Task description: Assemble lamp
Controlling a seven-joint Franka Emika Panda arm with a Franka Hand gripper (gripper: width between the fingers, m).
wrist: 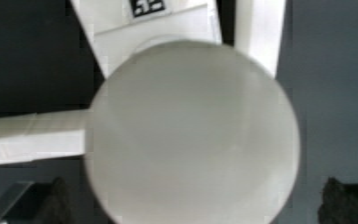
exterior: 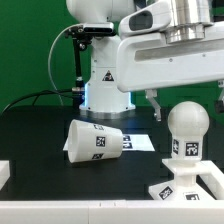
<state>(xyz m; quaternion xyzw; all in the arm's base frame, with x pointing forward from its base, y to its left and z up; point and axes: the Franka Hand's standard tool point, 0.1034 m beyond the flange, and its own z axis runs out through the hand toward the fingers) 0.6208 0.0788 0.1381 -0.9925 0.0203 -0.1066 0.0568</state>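
The bulb [exterior: 186,128] stands upright with its round head up on the flat square base [exterior: 196,188] at the front of the exterior view's right. My gripper [exterior: 187,104] hangs just above the bulb's head, open and holding nothing, with one grey finger [exterior: 153,103] on the exterior view's left of it. In the wrist view the bulb's head [wrist: 190,125] fills the picture between the dark fingertips [wrist: 16,203], and parts of the base [wrist: 30,136] show behind it. The tapered shade [exterior: 95,140] lies on its side on the table, left of the bulb.
The marker board [exterior: 140,143] lies flat behind the shade. The robot's white body [exterior: 105,85] stands at the back, with cables on the exterior view's left. A white block [exterior: 3,172] sits at the front left edge. The backdrop is green.
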